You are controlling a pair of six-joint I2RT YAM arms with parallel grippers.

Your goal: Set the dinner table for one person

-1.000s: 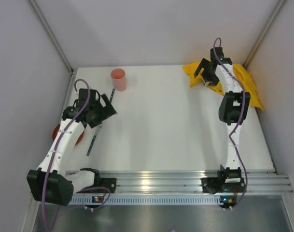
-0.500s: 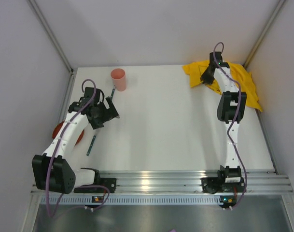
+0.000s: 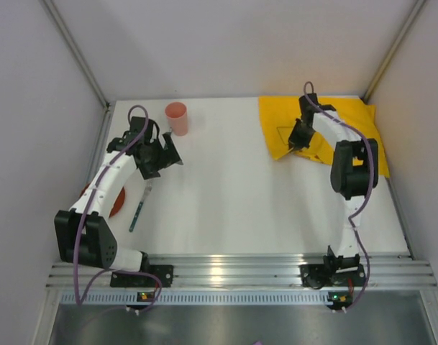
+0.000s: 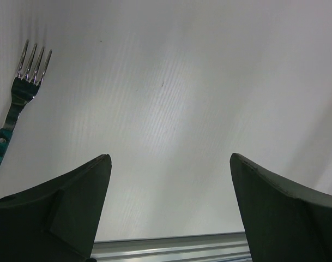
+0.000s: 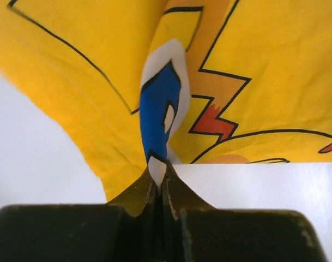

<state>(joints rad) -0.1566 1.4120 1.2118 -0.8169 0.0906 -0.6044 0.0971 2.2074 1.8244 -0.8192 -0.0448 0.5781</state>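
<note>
The dinner table (image 3: 240,194) is a white top with a silver rail along its near edge. At its back right lies a yellow cloth (image 3: 334,118) with a cartoon print, spread fairly flat. My right gripper (image 3: 296,141) sits at the cloth's near left part. In the right wrist view this gripper (image 5: 159,168) is shut on a raised fold of the cloth (image 5: 264,82). My left gripper (image 3: 165,154) hangs over the table's left side, just past a fork (image 3: 141,205). Seen from the left wrist, the gripper (image 4: 170,156) is open and empty, the fork (image 4: 18,98) at its left.
A pink cup (image 3: 177,117) stands upright at the back left, close to the left gripper. A red round thing (image 3: 118,203) shows at the table's left edge, mostly hidden by the left arm. The aluminium rail (image 4: 166,245) runs below the left fingers.
My right gripper has shut on the cloth and drawn it left and nearer, spreading it from a bunched heap. The left gripper has shifted slightly back and right, still open.
</note>
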